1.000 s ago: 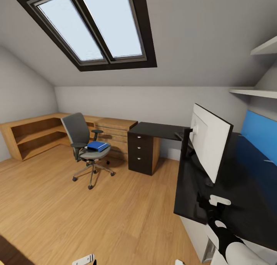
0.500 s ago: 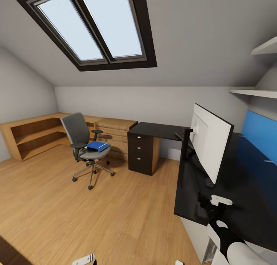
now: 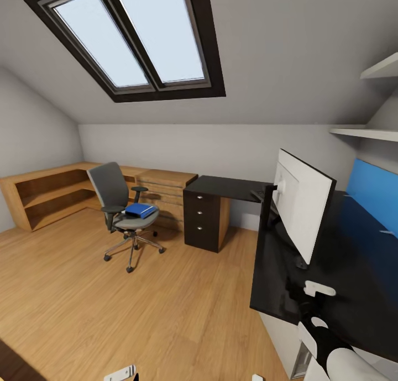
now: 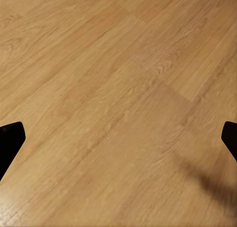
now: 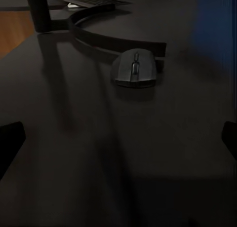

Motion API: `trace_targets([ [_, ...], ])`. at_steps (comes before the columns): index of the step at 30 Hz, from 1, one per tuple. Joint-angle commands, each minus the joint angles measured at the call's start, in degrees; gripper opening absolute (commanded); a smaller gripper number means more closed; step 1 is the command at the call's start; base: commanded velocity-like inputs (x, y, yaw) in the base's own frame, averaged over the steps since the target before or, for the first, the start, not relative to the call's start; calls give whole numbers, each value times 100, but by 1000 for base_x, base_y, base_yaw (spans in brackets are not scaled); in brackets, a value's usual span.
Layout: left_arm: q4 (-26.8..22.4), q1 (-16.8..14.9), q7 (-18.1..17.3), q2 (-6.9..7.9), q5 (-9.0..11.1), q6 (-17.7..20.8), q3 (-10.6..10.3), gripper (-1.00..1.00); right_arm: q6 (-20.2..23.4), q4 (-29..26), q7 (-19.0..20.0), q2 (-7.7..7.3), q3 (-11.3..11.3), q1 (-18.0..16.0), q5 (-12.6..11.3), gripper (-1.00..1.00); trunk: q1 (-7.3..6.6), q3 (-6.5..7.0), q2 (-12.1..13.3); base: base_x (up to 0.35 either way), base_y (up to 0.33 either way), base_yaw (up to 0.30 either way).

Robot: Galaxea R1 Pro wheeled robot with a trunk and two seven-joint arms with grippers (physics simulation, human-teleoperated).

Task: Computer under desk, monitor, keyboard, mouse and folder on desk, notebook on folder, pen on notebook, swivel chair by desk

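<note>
— So where's the mouse [image 5: 135,69] right now?

— On the black tabletop [image 3: 354,270], just in front of the monitor's [image 3: 303,204] curved base, untouched. The right hand [image 5: 118,138] hovers above the top with its fingers spread wide, holding nothing.

— How would it handle?

— I'd judge it light, hard and slick-shelled. Pinch it across the narrow flanks, low down, or it may squirt out.

— And the left hand [image 4: 118,138]?

— Fingers apart too, over bare wooden floor [image 4: 113,89]. The folder [image 3: 140,209] lies on the swivel chair [image 3: 119,204], well away.
</note>
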Motion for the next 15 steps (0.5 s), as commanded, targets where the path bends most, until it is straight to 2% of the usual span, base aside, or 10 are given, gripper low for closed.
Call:
trace_targets([
  [1, 4, -4, 9, -4, -8, -16, 16, 100, -17, 6, -54, 0, -1, -5, 2, 100, 0, -6, -3, 0, 0, 0],
  [6, 6, -4, 10, -2, -8, -16, 21, 100, -18, 6, -274, 0, -1, -5, 1, 100, 0, -6, -3, 0, 0, 0],
  [15, 1, -5, 16, 0, -8, -15, 24, 100, -25, 6, -355, -1, -1, -5, 1, 100, 0, -6, -3, 0, 0, 0],
])
